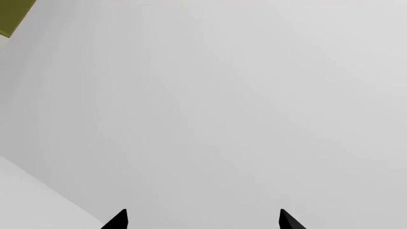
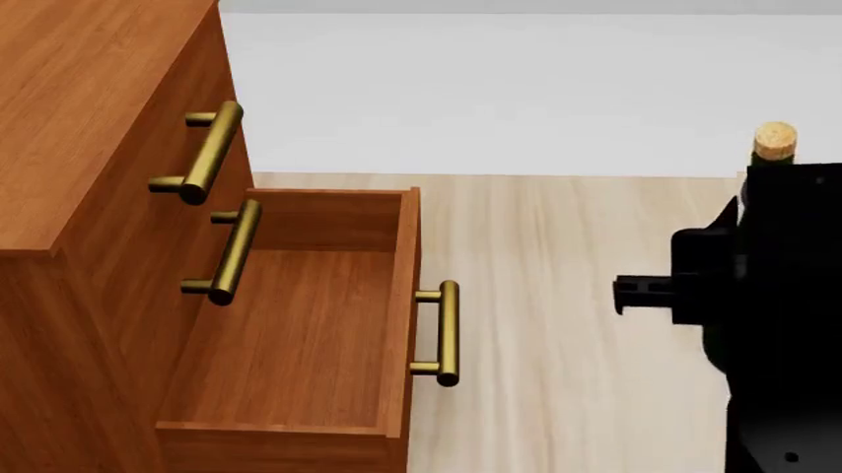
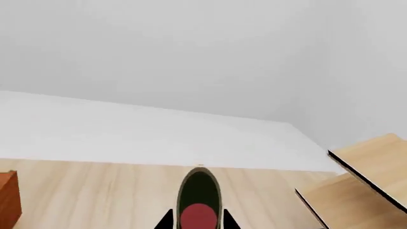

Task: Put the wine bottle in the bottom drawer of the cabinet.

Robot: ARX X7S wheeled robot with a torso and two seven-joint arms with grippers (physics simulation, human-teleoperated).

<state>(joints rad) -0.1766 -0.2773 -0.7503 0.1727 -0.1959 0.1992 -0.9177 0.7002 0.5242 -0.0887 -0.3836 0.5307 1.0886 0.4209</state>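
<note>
My right gripper (image 3: 198, 224) grasps the wine bottle (image 2: 774, 144), so I should carry it level over the open bottom drawer (image 2: 296, 335) before lowering.

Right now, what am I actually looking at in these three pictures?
A simulated two-armed robot, seen through three cameras. The head camera looks down at a wooden cabinet whose bottom drawer stands pulled open and empty. At the right edge the dark right arm carries the wine bottle; its cork top, some of its neck and part of its body show there. The right wrist camera looks along that bottle, gripped in the right gripper. The left wrist camera shows only pale wall and the left gripper, fingertips apart, holding nothing.
</note>
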